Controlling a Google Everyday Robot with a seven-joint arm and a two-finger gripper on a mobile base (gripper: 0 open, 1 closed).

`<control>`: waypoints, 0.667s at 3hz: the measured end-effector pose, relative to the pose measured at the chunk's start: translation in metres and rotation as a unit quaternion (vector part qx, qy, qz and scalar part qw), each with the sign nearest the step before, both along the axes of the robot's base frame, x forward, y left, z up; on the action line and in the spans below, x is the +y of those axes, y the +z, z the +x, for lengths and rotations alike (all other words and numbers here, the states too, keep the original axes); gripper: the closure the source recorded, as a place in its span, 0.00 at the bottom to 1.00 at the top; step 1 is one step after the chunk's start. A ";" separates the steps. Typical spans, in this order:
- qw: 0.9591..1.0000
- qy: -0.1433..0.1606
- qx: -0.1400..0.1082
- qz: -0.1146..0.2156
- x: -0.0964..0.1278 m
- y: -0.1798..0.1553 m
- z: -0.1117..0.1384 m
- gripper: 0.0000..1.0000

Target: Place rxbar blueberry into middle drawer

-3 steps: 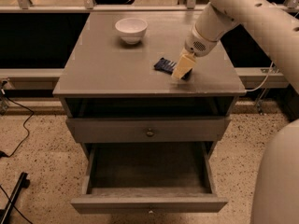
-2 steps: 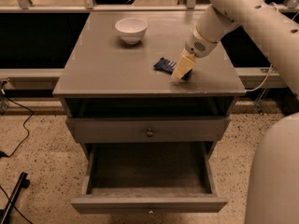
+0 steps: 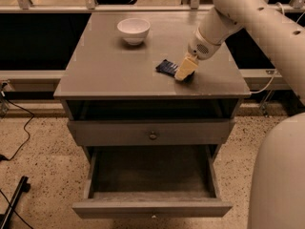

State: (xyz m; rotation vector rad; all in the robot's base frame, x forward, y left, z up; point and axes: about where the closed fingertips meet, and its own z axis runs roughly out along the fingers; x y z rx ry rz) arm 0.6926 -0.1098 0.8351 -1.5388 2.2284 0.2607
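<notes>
The rxbar blueberry [image 3: 166, 67], a small dark blue bar, lies flat on the grey cabinet top [image 3: 109, 70], right of centre. My gripper [image 3: 185, 70] is lowered onto the top at the bar's right end and covers that end. The white arm comes down to it from the upper right. The middle drawer [image 3: 152, 208] is the lower one; it is pulled out and shows a bare floor inside. The upper drawer [image 3: 153, 133] with the round knob is pushed in.
A white bowl [image 3: 133, 30] stands at the back of the cabinet top, left of the bar. A rail and a dark shelf run behind the cabinet. Cables [image 3: 19, 137] lie on the speckled floor at the left. The robot's white body [image 3: 281, 175] fills the lower right.
</notes>
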 end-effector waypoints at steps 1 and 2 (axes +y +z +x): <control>1.000 0.009 0.002 0.004 0.006 -0.001 -0.005 0.79; 0.999 0.032 -0.004 0.035 0.016 0.007 -0.021 1.00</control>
